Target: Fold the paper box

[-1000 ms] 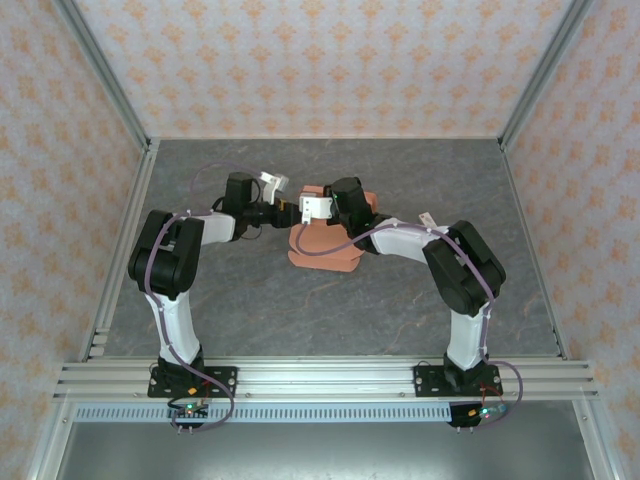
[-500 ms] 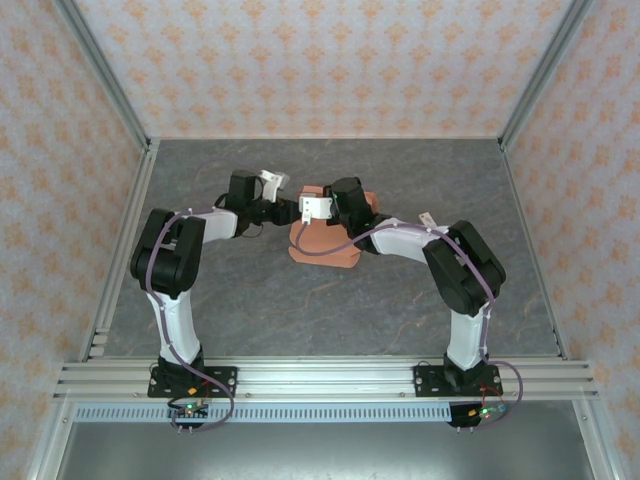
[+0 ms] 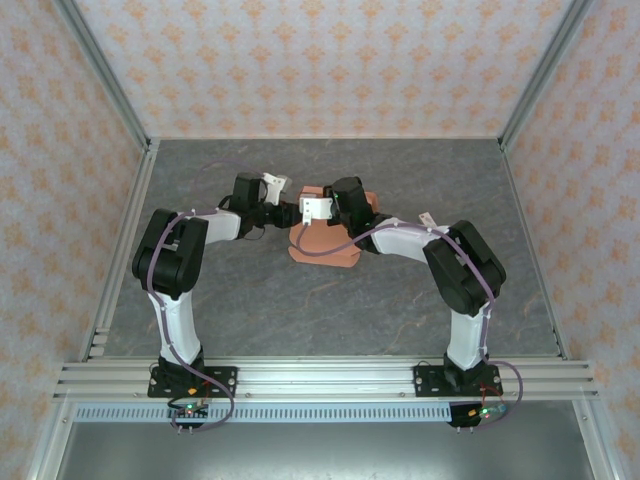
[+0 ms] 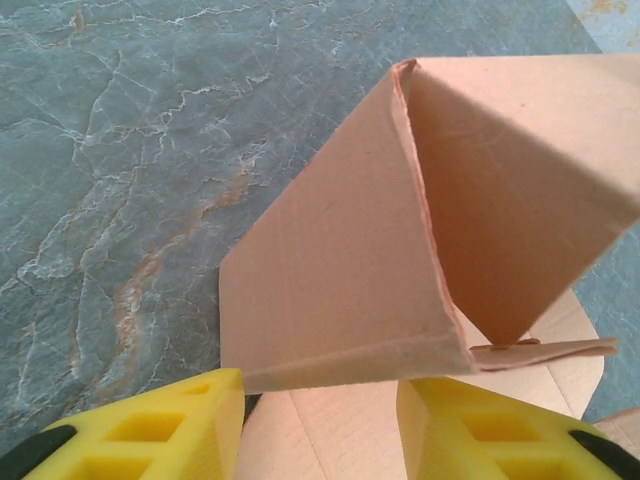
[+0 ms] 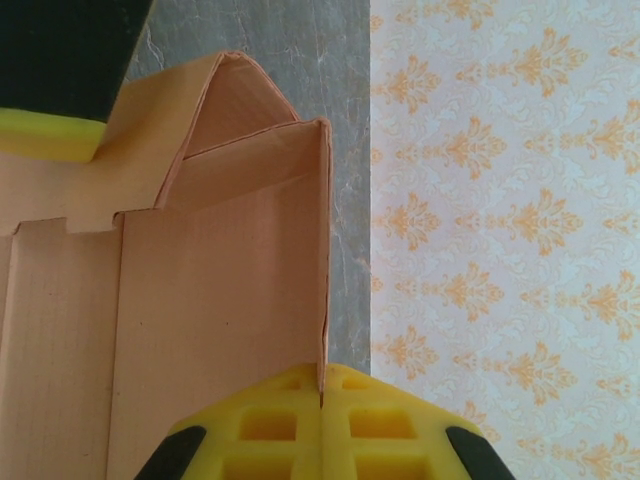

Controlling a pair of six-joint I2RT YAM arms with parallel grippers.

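Box (image 3: 322,247): mid-surface (image 3: 250,300), a little toward the far edge, half-folded, long axis roughly along the near edge.
Right tool (image 5: 322,400): closed on 1 upright wall of the box, pads pinched on the card's edge.
Left tool (image 4: 320,425): pads part-way apart, gripping nothing I can see.
Key relation: the raised flap (image 4: 330,290) stands just ahead of the left tool, at the box's left end.
Nearer arm: left. I judge it should press the flap inward while the right anchors.

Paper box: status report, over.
Right claw shut, pinching a panel edge of the paper box. Left claw open, at a raised flap. Box partly folded, resting on the table. No obstruction seen.
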